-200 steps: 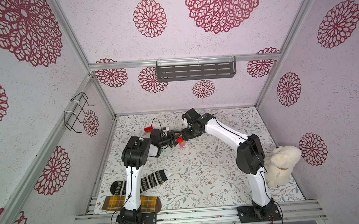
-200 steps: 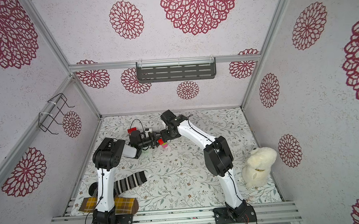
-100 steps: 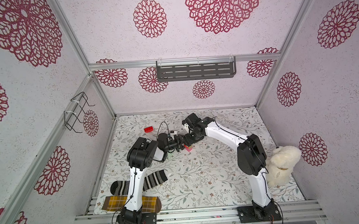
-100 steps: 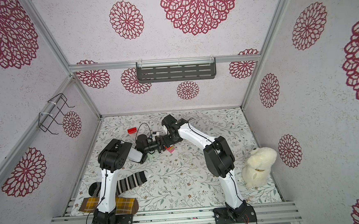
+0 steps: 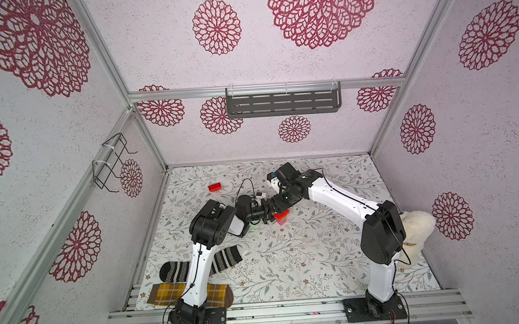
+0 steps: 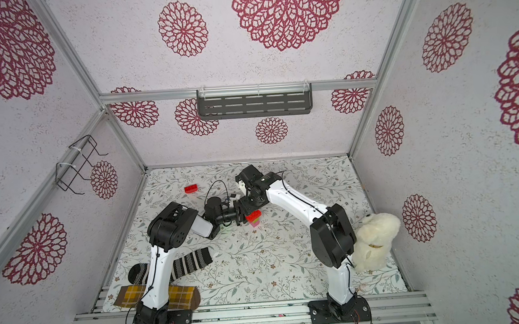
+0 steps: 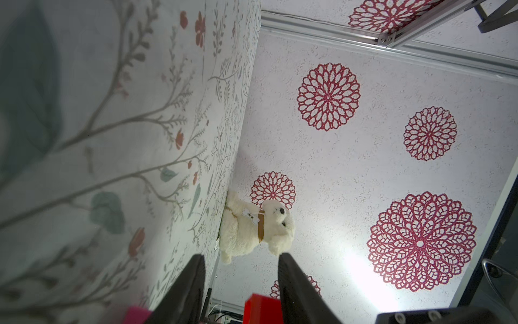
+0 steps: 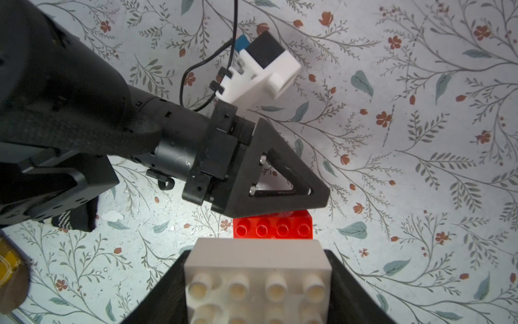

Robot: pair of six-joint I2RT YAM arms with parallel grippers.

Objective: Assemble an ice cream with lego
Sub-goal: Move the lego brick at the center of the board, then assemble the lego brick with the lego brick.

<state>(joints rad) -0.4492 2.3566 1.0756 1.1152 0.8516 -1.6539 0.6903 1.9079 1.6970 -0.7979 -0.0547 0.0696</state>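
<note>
Right wrist view: the right gripper [image 8: 256,252] is closed on a white oblong brick [image 8: 258,280], with one jaw on each short end. It holds this brick close to the red brick [image 8: 273,227] that tops the part-built ice cream [image 5: 282,220], and the two are not yet joined. This stack, red over lime green over pink, stands on the floral table [image 5: 319,257] near its middle in both top views.

The left gripper [image 7: 241,255] lies sideways at the stack with its jaws about half apart. The red brick sits between them and touches one finger [image 7: 294,280], but there is a gap to the other, so I cannot tell if it is really clamped.

I judge that the step in hand is adding the white layer. The next move calls for lining the white brick square over the red studs. Then it must be pressed straight down while the left gripper steadies the stack. One more red brick [image 5: 215,187] lies loose, well apart toward the back wall.
</note>
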